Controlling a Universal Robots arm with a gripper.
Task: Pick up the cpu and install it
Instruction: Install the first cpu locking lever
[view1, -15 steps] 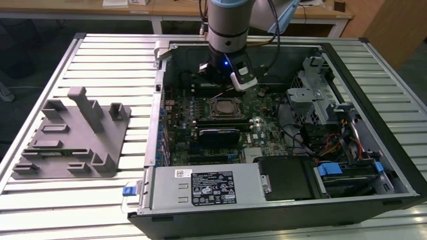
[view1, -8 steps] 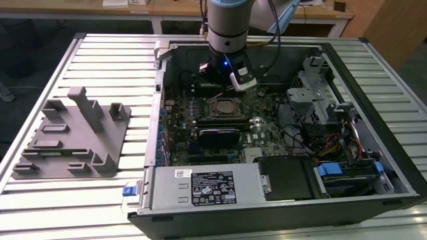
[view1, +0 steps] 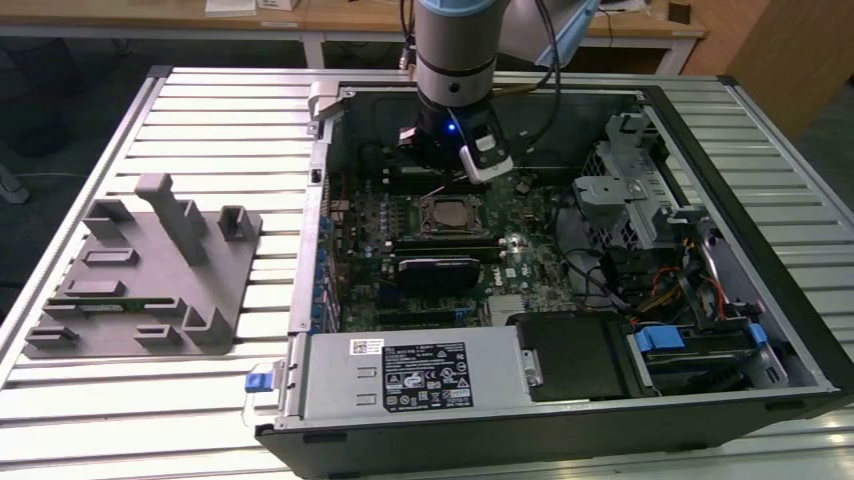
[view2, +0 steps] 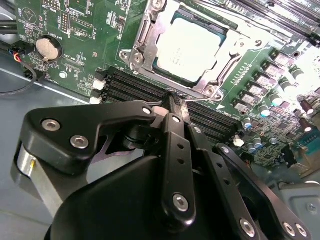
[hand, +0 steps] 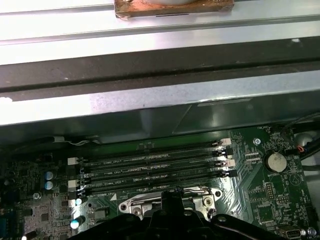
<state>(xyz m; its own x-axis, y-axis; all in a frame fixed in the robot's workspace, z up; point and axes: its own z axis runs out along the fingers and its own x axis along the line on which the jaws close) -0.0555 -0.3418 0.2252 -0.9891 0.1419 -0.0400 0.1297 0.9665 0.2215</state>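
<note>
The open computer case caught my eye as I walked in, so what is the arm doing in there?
A single robot arm reaches down into the open computer case, its gripper hanging just beside the motherboard socket. The cpu already lies flat in that socket, silvery top up, and the fingers are closed together, holding nothing. The grey fixture tray sits outside the case on the slatted table.

Robot arms: we count one (view1: 454, 50)
Open computer cases: we count one (view1: 747, 180)
CPUs: we see one (view2: 192, 46), seated in its socket
Coin cell batteries: we find one (hand: 275, 161)
Grey fixture blocks: we count one (view1: 147, 270)
Power supplies: we count one (view1: 414, 375)
</note>
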